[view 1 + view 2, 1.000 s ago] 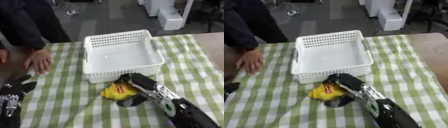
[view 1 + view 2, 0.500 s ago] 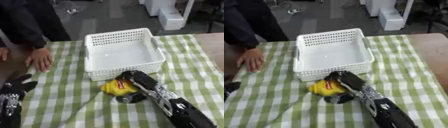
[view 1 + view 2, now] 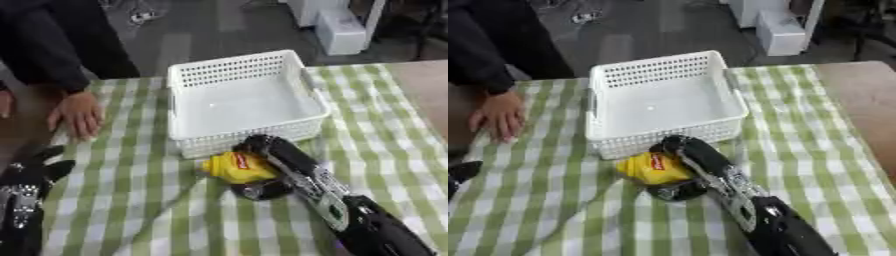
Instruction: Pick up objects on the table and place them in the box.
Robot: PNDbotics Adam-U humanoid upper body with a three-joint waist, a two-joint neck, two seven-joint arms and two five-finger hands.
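Yellow object [image 3: 238, 168], a soft-looking packet or bottle with a red label, is sitting on the green-checked counter [image 3: 131, 200] just near of the white basket [image 3: 245, 100], close against the basket's near wall. The right hand [image 3: 267, 165] is wrapping round it from the right, with the dark fingers [image 3: 258, 190] curling under its near side and the upper part of the hand lying over its far right edge, so the hand is gripping the yellow object.

Compared with a second ago, the hand and the yellow object are lying about as close to the basket's near wall, the object still almost touching it. Any apparent shift may be the head tilting, since the whole scene is sitting a little differently, and the gap between object and basket is hardly changing relative to the cloth's checks. That suggests the grasp is made and the carry toward the box is only just beginning; I cannot tell whether the object is lifting clear of the cloth.

Inside, the basket is showing only its white floor. The left hand [image 3: 31, 175] is resting at the near left corner, fingers relaxed and spread. A person's hand [image 3: 77, 114] is lying flat on the counter's far left, well apart from the object.
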